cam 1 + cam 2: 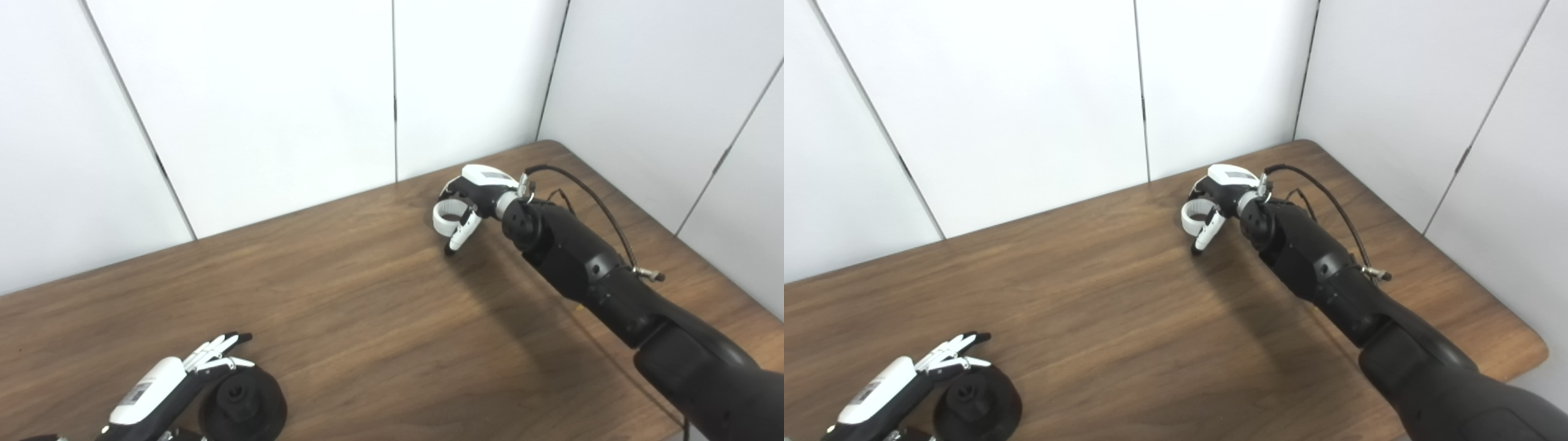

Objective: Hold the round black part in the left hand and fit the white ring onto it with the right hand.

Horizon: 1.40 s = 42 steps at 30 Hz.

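White panels stood behind the wooden table (367,306). Far right, the white ring (445,215) was gripped by the right hand (471,199); near left, the round black part (244,404) was touched by the left hand (177,383), its grasp unclear. Misalignment could cause jamming.

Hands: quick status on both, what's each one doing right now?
Left hand: fingers apart beside the round black part on the table, not closed on it.
Right hand: shut on the white ring, far side of the table.

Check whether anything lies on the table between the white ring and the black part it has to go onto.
Nothing visible does. The right robot hand holds the white ring near the far edge; the round black part sits at the left robot hand near the front-left. Only bare table lies between.
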Motion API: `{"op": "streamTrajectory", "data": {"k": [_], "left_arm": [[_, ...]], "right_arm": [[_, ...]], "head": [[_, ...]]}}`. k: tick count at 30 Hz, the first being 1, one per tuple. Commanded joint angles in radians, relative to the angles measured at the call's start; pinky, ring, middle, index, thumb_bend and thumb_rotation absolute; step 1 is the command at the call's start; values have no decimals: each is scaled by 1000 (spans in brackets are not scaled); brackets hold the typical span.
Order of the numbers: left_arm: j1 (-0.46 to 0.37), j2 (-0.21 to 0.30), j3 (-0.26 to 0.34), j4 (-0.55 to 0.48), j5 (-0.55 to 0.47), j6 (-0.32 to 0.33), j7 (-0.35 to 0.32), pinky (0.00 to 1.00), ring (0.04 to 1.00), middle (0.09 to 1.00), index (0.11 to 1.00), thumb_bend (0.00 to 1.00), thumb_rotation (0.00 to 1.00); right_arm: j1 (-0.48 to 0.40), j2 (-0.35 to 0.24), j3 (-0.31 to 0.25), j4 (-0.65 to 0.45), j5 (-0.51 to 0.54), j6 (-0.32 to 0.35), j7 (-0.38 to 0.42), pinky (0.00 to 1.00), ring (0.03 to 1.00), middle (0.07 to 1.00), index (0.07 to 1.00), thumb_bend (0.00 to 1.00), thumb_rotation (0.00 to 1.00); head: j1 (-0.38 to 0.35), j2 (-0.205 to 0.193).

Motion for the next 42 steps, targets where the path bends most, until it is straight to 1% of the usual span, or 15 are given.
{"op": "streamTrajectory", "data": {"k": [1,12,19,25,29,32,36,40,42], "left_arm": [[7,21,-5,-5,31,10,-29,1000,1000,976,485,523,66],[16,20,8,-15,31,12,-43,1000,1000,976,486,523,66],[23,14,24,-20,29,12,-65,1000,1000,977,486,523,66],[23,16,24,-23,28,11,-69,1000,1000,976,485,523,66],[25,17,25,-24,31,10,-64,1000,1000,973,486,523,67],[25,17,26,-26,32,11,-69,1000,1000,973,485,523,67],[26,18,26,-26,29,10,-67,1000,1000,974,486,523,67],[27,18,27,-28,31,11,-68,1000,1000,976,485,523,67],[27,18,29,-30,32,12,-74,1000,1000,978,486,523,67]], "right_arm": [[-38,-33,-3,-12,-15,-14,-3,776,851,858,700,819,165],[-29,-39,-3,-16,-18,-12,-2,775,851,851,695,814,141],[-24,-39,-3,-24,-22,-9,-5,767,836,840,686,810,134],[-19,-39,-7,-23,-17,-13,-6,760,821,828,684,796,94],[-14,-36,-16,-17,-7,-34,-22,668,778,810,678,804,54],[-12,-37,-15,-17,-10,-35,-21,634,750,800,677,802,48],[-13,-38,-12,-19,-15,-28,-18,657,765,804,683,804,48],[-16,-42,-7,-16,-19,-17,-9,736,811,820,689,811,72],[-16,-44,-6,-15,-21,-14,-6,759,823,824,692,819,81]], "head": [[-1,1],[0,8],[1,10],[2,13],[1,14],[1,16],[1,16],[1,16],[1,16]]}}
